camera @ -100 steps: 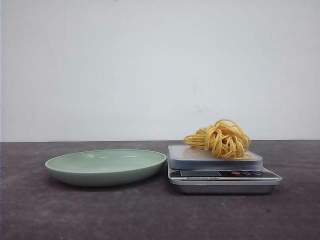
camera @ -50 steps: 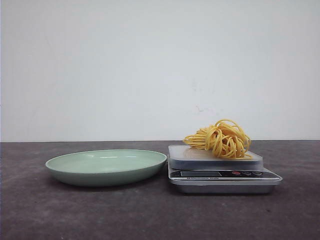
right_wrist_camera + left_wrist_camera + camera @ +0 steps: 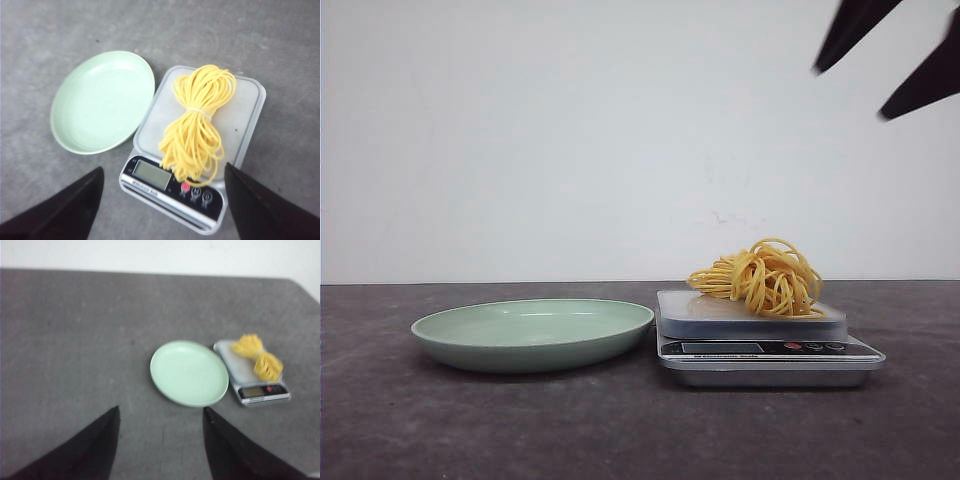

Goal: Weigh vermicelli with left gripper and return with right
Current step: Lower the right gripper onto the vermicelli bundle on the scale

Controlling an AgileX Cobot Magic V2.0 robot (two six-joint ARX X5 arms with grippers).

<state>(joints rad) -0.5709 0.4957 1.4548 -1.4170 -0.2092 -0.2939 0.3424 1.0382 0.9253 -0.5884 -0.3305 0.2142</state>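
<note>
A yellow bundle of vermicelli lies on the silver kitchen scale, right of the pale green plate. My right gripper shows at the top right of the front view, open and empty, high above the scale. In the right wrist view its gripper hangs over the scale and the vermicelli. My left gripper is open and empty, high and far back from the plate; the scale and vermicelli lie beyond it. The left gripper is out of the front view.
The plate is empty. A dark grey table carries everything, with a white wall behind. The table's far edge shows in the left wrist view.
My right gripper's fingers have come into the front view at the top right. The vermicelli, scale and plate have not moved.
</note>
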